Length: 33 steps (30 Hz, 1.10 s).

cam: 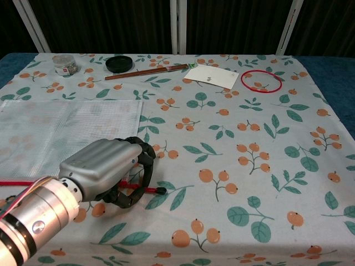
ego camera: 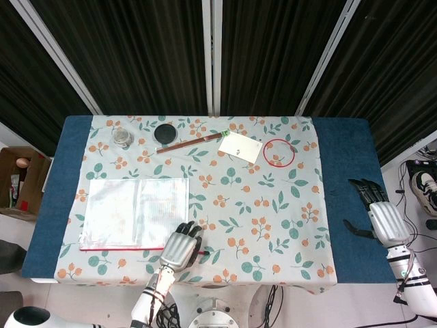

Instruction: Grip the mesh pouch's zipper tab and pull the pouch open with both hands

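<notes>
The white mesh pouch (ego camera: 133,212) lies flat on the left of the floral cloth, with its red zipper (ego camera: 116,248) running along its near edge. From the zipper's right end a red pull cord with a black tip (cam: 161,190) sticks out. My left hand (cam: 105,166) sits over that tab, its fingers curled down around the cord and the thumb underneath. In the head view the same left hand (ego camera: 179,247) covers the pouch's near right corner. My right hand (ego camera: 379,212) hovers far off over the blue table edge, fingers spread and holding nothing.
Along the far edge stand a small jar (ego camera: 122,137), a black lid (ego camera: 164,132), a brown stick (ego camera: 191,141), a white card (ego camera: 240,147) and a red ring (ego camera: 278,152). A cardboard box (ego camera: 20,181) sits off the table's left side.
</notes>
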Each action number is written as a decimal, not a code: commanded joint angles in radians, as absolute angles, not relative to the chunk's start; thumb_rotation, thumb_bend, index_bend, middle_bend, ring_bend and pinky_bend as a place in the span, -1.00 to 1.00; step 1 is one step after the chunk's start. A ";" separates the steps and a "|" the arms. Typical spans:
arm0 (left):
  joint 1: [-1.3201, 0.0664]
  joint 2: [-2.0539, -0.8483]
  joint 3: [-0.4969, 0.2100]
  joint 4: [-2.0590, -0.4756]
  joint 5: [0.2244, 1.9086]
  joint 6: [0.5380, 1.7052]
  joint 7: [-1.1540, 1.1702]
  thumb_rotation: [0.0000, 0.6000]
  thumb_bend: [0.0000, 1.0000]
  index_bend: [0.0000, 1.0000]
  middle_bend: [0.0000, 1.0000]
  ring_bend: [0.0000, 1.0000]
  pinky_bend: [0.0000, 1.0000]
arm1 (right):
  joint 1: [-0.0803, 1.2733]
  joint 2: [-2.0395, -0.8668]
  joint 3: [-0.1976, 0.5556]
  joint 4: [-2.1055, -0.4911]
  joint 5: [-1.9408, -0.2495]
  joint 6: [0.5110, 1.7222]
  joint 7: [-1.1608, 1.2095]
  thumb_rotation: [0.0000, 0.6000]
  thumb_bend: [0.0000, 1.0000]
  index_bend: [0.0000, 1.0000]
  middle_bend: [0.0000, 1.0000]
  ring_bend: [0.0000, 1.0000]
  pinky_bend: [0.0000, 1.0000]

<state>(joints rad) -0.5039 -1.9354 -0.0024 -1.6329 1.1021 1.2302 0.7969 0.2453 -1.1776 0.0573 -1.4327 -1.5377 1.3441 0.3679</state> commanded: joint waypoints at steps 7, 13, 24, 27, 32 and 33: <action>-0.479 -1.920 0.003 -1.632 1.182 1.266 0.721 1.00 -0.08 0.21 -0.58 -0.81 -0.67 | 0.245 -1.175 0.061 -1.436 -1.543 1.356 0.369 1.00 -0.64 -0.91 -0.83 -1.00 -0.98; -0.440 -1.886 -0.019 -1.665 1.315 1.363 0.556 1.00 -0.08 0.22 -0.57 -0.81 -0.67 | 0.262 -1.160 0.070 -1.454 -1.567 1.362 0.366 1.00 -0.64 -0.91 -0.83 -1.00 -0.98; -0.357 -1.851 -0.084 -1.675 1.544 1.618 0.440 1.00 -0.09 0.29 -0.36 -0.57 -0.45 | 0.433 -1.065 0.142 -1.611 -1.673 1.275 0.335 1.00 -0.64 -0.92 -0.83 -1.00 -0.99; -0.344 -1.849 -0.106 -1.680 1.581 1.663 0.462 1.00 -0.09 0.32 -0.20 -0.39 -0.27 | 0.505 -1.041 0.176 -1.667 -1.682 1.215 0.336 1.00 -0.63 -0.92 -0.82 -1.00 -0.99; -0.324 -1.859 -0.123 -1.686 1.639 1.722 0.504 1.00 -0.10 0.36 0.08 -0.05 -0.03 | 0.634 -1.011 0.235 -1.746 -1.661 1.077 0.313 1.00 -0.63 -0.92 -0.82 -1.00 -0.99; -0.321 -1.861 -0.121 -1.689 1.649 1.729 0.506 1.00 -0.10 0.36 0.13 0.01 0.02 | 0.658 -1.009 0.246 -1.758 -1.650 1.049 0.306 1.00 -0.63 -0.92 -0.82 -1.00 -0.99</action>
